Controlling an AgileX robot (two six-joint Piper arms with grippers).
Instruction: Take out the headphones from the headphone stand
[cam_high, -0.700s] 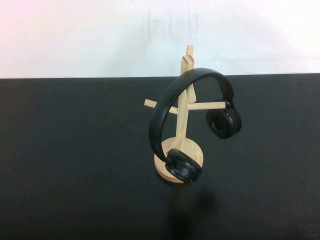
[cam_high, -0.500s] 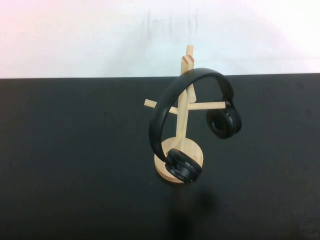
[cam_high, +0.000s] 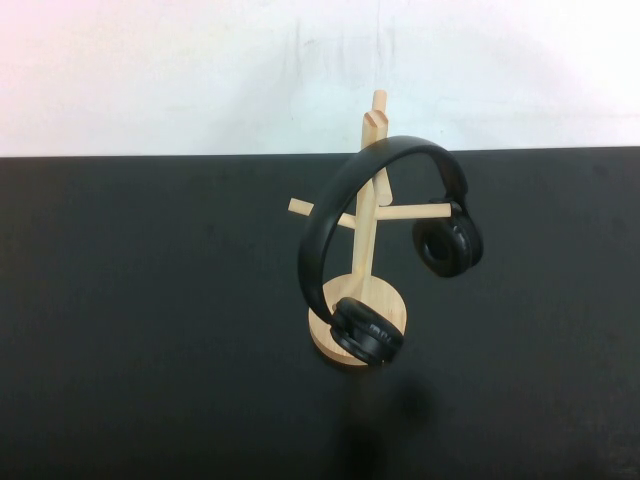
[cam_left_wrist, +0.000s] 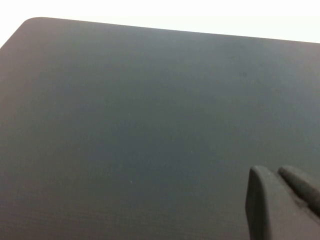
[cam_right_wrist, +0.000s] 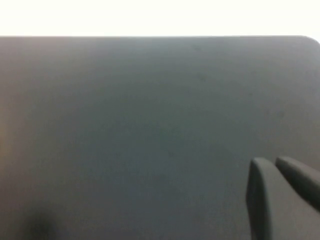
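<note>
— Nothing had moved since the earlier frames: the headphones (cam_high: 385, 235) hung on the stand (cam_high: 366, 262) exactly as before, and neither arm had entered the high view.

— Where did the stand sit?

— Upright on the black desk (cam_high: 150, 320), a little right of centre and well in from the far edge, its round base flat on the surface. The headband looped over the pole just below the top peg. One ear cup hung low in front of the base on the near side; the other hung on the right, at the tip of a side peg.

— And the left gripper (cam_left_wrist: 282, 200)?

— Seen only in its own wrist view, low over bare desk near a rounded corner. Its two dark fingers lay close together, almost touching, with nothing between them.

— The right gripper (cam_right_wrist: 282, 192)?

— Much the same in its wrist view: over bare desk, its fingers nearly together and holding nothing. Both were well apart from the headphones, which showed in neither wrist view.
</note>
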